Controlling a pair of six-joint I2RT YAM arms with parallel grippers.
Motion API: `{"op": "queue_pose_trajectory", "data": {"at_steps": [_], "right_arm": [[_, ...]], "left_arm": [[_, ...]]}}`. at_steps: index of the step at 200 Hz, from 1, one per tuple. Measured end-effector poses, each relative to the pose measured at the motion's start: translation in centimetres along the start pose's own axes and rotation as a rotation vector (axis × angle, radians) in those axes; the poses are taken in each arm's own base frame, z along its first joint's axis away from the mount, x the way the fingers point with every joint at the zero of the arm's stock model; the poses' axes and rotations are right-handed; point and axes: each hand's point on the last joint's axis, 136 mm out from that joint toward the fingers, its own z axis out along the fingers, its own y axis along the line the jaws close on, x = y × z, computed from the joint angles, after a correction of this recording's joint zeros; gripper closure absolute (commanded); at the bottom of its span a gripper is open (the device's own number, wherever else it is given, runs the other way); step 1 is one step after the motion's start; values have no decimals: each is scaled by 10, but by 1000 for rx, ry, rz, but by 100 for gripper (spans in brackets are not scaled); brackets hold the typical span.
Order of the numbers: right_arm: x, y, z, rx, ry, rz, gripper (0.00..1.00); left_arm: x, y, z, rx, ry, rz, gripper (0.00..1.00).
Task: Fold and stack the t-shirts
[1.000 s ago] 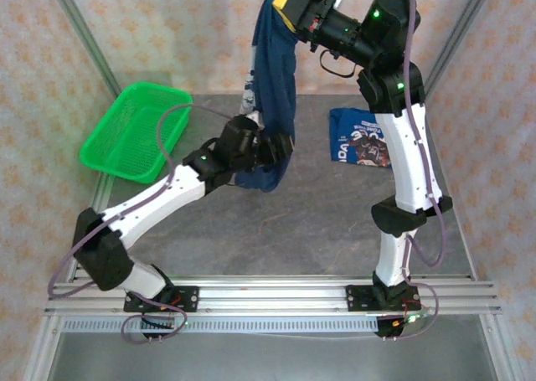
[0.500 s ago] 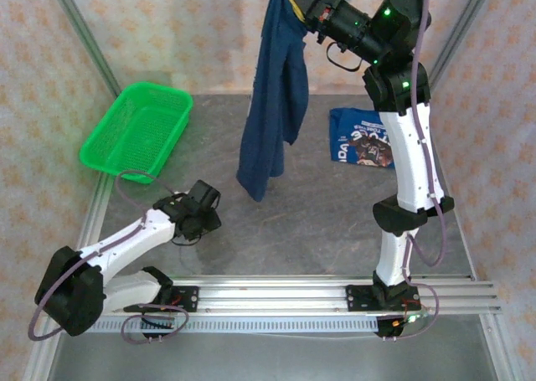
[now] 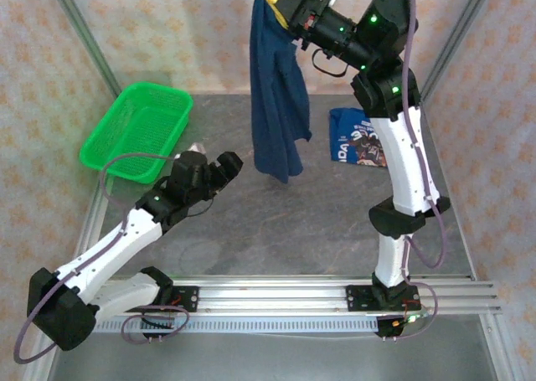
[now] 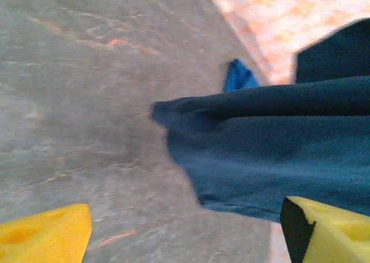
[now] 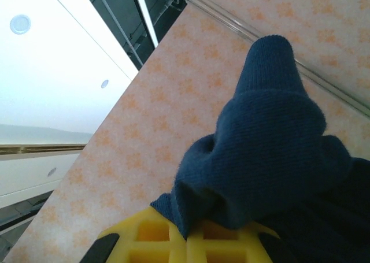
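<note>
The navy t-shirt point(image 3: 276, 105) is held aloft by the right gripper point(image 3: 285, 4), clamped on 1 bunched end, its length hanging straight down. Its free hem is seen near the wide-spread left gripper point(image 3: 224, 167), to that gripper's right. The printed blue t-shirt point(image 3: 360, 140) lies on the table point(image 3: 318, 230).

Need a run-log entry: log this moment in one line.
right gripper: shut on dark navy cloth t-shirt, hanging | left gripper: open, empty | blue printed cloth t-shirt: on grey table

dark navy t-shirt point(image 4: 277, 153) hanging ahead, grey table point(image 4: 87, 89), yellow gripper fingers point(image 4: 46, 237) spread apart
</note>
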Motion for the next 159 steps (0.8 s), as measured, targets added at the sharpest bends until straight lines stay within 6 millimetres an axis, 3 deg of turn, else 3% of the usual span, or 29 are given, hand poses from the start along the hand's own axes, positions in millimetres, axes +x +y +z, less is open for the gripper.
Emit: {"op": "queue_pose_trajectory", "data": {"at_steps": [33,56,70,89,111,132,148,159], "right_arm": [[1,-15,0,60,-7,13,100],[7,-57,-3,213,-7,20,100],[19,-101,-12,355,5,39,100],[44,-183,-43,577,26,101,100],[68,-289,-106,833,3,197,100],[82,-388,-180,1065,-58,289,100],[91,-434,-229,1191,-99,348,100],[93,-447,-248,1236,-121,363,100]], "left_arm": [[-13,-19,-26,34,-42,91,13],[-27,-30,-47,4,-86,183,13],[-31,-28,-52,-32,-94,232,14],[-25,-8,-49,-119,-63,281,14],[-12,15,-44,-206,-5,323,15],[7,30,-41,-246,61,359,15],[26,42,-38,-280,126,389,16],[39,55,-36,-318,178,403,17]]}}
